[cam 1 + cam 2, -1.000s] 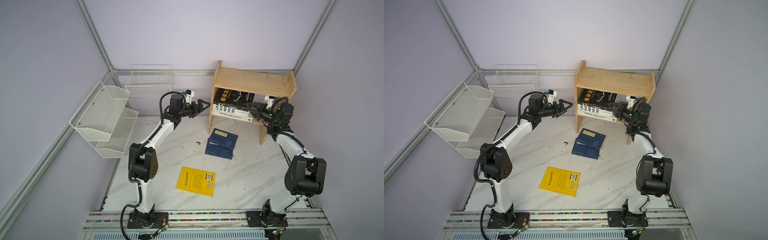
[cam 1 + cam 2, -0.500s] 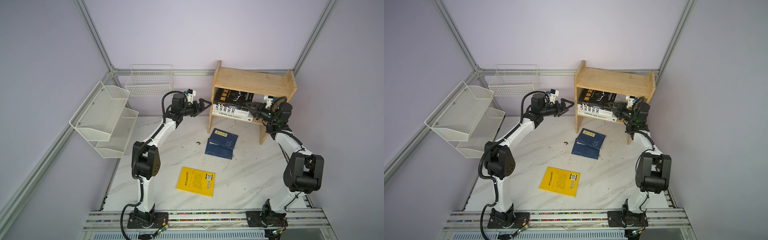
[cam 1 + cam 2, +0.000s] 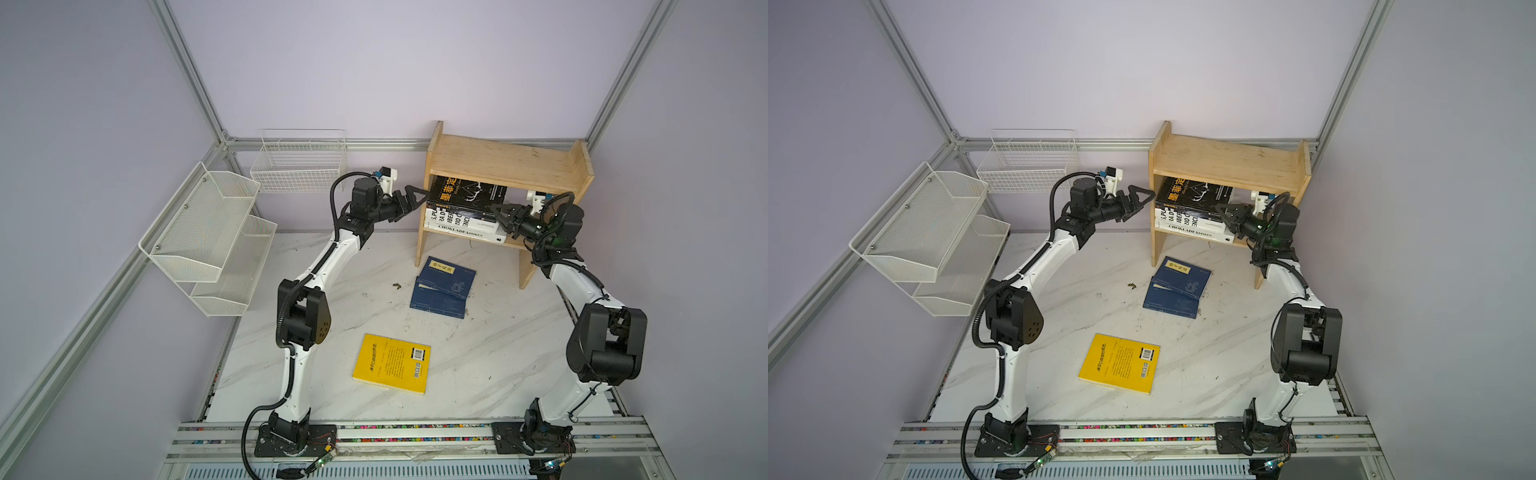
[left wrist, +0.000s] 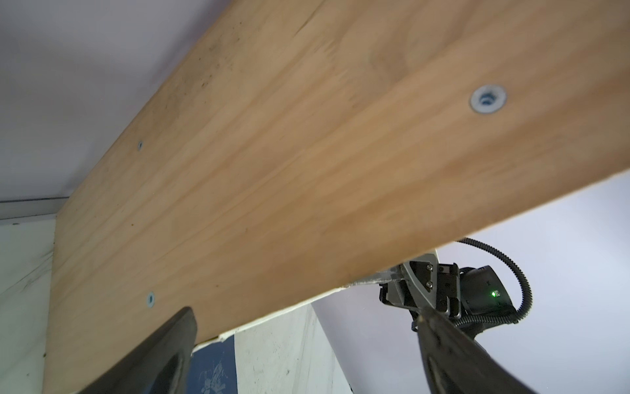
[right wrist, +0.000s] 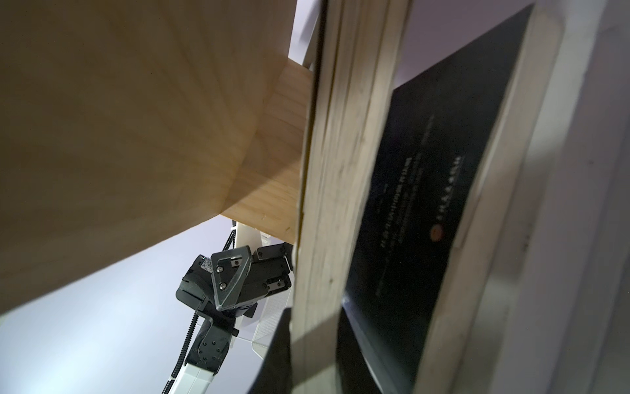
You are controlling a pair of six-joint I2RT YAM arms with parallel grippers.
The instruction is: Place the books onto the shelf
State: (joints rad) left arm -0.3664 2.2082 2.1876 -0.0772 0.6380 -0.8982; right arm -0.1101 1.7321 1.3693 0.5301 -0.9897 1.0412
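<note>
pale wood shelf (image 3: 505, 160), black book (image 3: 469, 193) atop stack (image 3: 459, 226)

Pale lilac walls (image 3: 374, 62) close the cell on three sides, lit softly and evenly. Silver aluminium struts (image 3: 187, 70) run up the two back corners, and a horizontal strut (image 3: 374, 143) crosses the foot of the back wall. The desk (image 3: 498, 353) has a white marble-pattern top with grey veins, scuffed in places, and a small dark speck (image 3: 397, 285) lies near its middle. A white mesh two-tier rack (image 3: 199, 232) is fixed along the slanting strut on the left wall. Just beside it, a white wire basket (image 3: 299, 166) hangs on the back wall. An aluminium rail (image 3: 415, 438) runs along the desk's front edge, with a slotted grille (image 3: 374, 473) below it.
</note>
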